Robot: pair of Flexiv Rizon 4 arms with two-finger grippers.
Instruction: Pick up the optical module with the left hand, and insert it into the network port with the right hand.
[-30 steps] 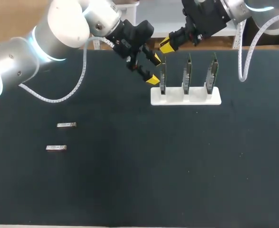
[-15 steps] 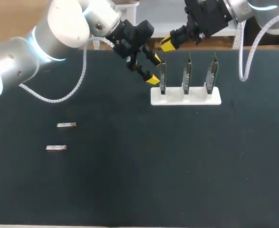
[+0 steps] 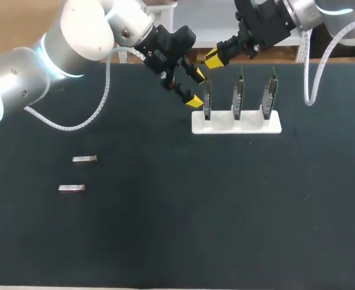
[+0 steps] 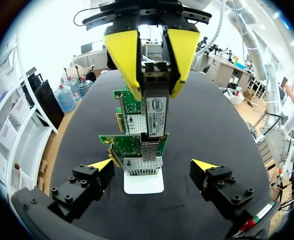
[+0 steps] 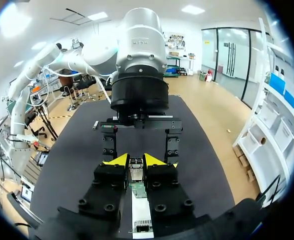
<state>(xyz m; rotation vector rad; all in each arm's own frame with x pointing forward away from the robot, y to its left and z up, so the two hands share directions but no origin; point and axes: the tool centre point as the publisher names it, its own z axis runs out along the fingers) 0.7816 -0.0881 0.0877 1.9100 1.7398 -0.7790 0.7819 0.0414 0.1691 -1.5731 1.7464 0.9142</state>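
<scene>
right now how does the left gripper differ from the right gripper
The left gripper is open and empty; the right gripper is shut on the optical module. The left gripper's fingers stand wide apart; the right gripper's are close around the module. Both have yellow tips and sit by the leftmost card.

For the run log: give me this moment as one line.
left gripper open, facing network port | right gripper shut on optical module | module tip at port | two spare modules

The dark bench (image 3: pixel 177 241) carries a white holder (image 3: pixel 236 124) of three upright network cards (image 3: pixel 238 93) near its far edge, and at its left an optical module (image 3: pixel 84 159) near a second optical module (image 3: pixel 71 188).
</scene>
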